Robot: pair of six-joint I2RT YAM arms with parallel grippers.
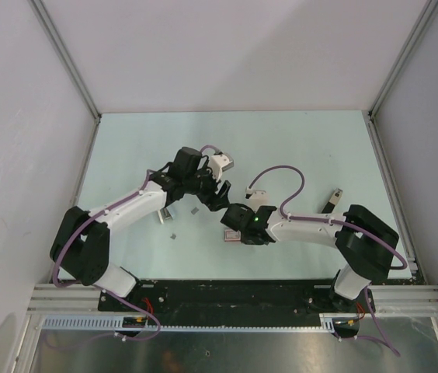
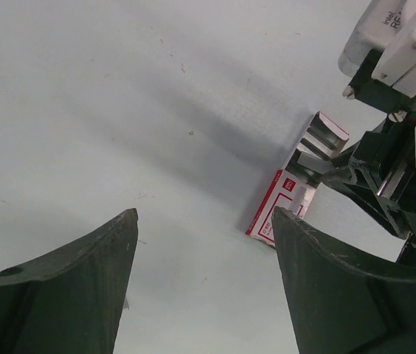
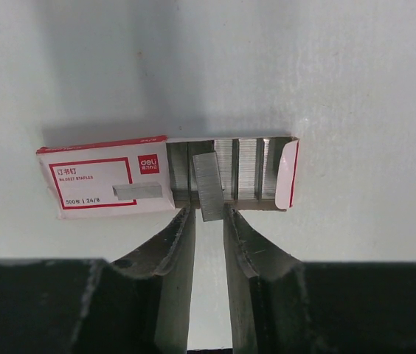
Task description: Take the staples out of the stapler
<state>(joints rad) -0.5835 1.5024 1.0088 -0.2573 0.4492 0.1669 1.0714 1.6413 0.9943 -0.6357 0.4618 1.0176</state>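
Red-and-white staple box [image 3: 105, 181] slid open, loose strip of staples [image 3: 208, 184] lying tilted across the box's tray, right claw [image 3: 206, 215] narrowed around the strip's near end, firm grip or not cannot be told, left claw [image 2: 204, 217] wide open and empty just beside the box

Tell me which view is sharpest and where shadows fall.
Right wrist: sharpest, the print on the staple box reads clearly; a soft shadow lies on the table beyond it. Left wrist: broad diffuse shadows cross the table, the near jaws dark and soft. Top external: even light, the box too small for detail.
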